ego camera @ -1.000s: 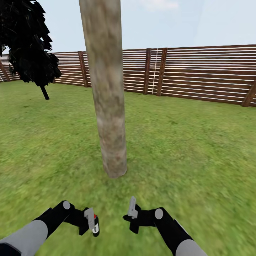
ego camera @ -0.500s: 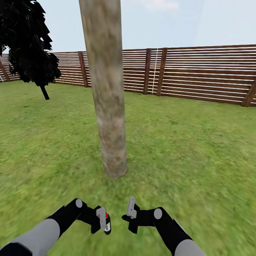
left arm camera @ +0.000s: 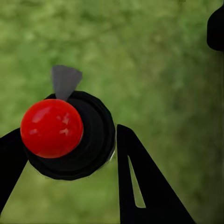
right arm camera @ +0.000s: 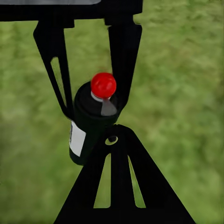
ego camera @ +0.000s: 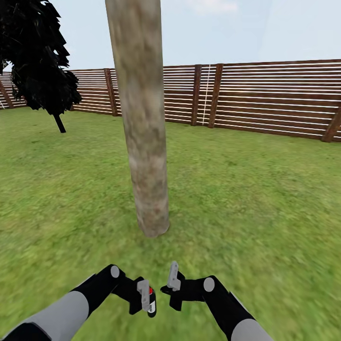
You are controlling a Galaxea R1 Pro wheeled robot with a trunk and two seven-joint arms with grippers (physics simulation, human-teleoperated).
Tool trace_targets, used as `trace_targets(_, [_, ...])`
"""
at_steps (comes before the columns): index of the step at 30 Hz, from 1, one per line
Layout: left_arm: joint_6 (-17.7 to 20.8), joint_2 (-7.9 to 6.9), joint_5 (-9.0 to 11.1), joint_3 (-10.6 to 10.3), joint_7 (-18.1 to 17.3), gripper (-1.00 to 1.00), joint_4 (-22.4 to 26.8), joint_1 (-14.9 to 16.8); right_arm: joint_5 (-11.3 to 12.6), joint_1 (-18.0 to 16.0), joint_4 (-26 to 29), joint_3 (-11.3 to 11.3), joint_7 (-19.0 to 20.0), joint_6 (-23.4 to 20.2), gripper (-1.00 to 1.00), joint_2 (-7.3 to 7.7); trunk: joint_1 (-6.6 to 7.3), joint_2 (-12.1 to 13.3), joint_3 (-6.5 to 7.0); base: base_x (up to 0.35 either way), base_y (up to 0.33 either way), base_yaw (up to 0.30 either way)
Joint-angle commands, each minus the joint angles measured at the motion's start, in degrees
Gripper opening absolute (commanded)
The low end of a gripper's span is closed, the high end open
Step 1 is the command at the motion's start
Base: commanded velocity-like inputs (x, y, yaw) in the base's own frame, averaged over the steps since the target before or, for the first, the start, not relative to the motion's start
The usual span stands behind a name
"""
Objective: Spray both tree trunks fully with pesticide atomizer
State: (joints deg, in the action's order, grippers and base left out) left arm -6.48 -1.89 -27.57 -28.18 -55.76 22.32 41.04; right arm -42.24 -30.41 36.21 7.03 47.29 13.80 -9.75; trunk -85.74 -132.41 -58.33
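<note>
Nearest the camera, in the head view, the two arms are seen entering from the lower edge, their upper parts cut off by the frame. The left tool (ego camera: 148,299) is held low over the grass and is clamped on the pesticide atomizer (ego camera: 151,301), of which only a dark body, a white label strip and a red spot are made out there; most of the bottle is hidden behind the grey finger. In the left wrist view the atomizer (left arm camera: 70,135) is seen from above as a black round body with a red ball cap and a small grey nozzle, pressed between the two black fingers (left arm camera: 140,182); the finger on the other side is largely cut off at the frame edge. In the right wrist view the same bottle (right arm camera: 91,119) is seen gripped between the left tool's fingers, its lower part hidden behind the right tool (right arm camera: 116,135). The right tool (ego camera: 173,284) is held just beside the left one, apart from the bottle; whether its fingers are apart or together cannot be told.

Further off, the tree trunk (ego camera: 142,118) stands on the lawn (ego camera: 255,189), pale and mottled, its top cut off by the upper edge. Beyond, a dark-leaved tree (ego camera: 38,57) is partly cut off at the left. The slatted wooden fence (ego camera: 265,97) closes the view.
</note>
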Motion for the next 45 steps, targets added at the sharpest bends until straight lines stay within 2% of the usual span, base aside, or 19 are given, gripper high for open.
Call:
trace_targets(1, [-0.02, 0.23, -0.03, -0.02, 0.04, -1.00, 0.00, 0.00, 0.01, 0.00, 0.00, 0.00, 0.00, 0.00, -1.00, 0.00, 0.00, 0.00, 0.00, 0.000, 0.000, 0.000])
trace_targets(18, [-0.33, 1.40, 0.18, 0.06, -0.22, -1.00, 1.67, 0.00, -0.04, 0.00, 0.70, 0.00, 0.00, 0.00, -1.00, 0.00, 0.00, 0.00, 0.00, 0.000, 0.000, 0.000])
trace_targets(23, [-0.37, 2.25, 0.15, 0.06, -0.23, -1.00, 1.67, 0.00, -0.04, 0.00, 0.70, -0.01, 0.00, 0.00, -1.00, 0.04, 0.00, 0.00, 0.00, 0.000, 0.000, 0.000])
trace_targets(34, [-0.38, 2.07, -0.04, 0.06, -1.32, -1.00, 1.48, 0.02, -0.04, 0.00, 0.62, -0.01, 0.00, 0.00, -1.00, 0.08, 0.00, 0.00, 0.00, 0.000, 0.000, 0.000])
trace_targets(37, [-0.45, 0.97, -0.10, 0.21, -1.40, -1.00, 0.94, 0.07, -0.04, 0.00, 0.62, 0.00, 0.00, 0.00, -1.00, 0.08, 0.00, 0.00, 0.00, 0.000, 0.000, 0.000])
trace_targets(41, [-0.46, -3.30, -0.12, 0.23, -1.37, -1.00, 0.66, 0.05, -0.04, 0.00, 0.62, 0.00, 0.00, 0.00, -1.00, 0.08, 0.00, 0.00, 0.00, 0.000, 0.000, 0.000])
trace_targets(45, [-0.44, -9.06, -0.12, 0.24, -1.37, -1.00, 0.64, -0.18, -0.04, 0.00, 0.56, 0.00, 0.00, 0.00, -1.00, 0.15, 0.00, 0.00, 0.00, 0.000, 0.000, 0.000])
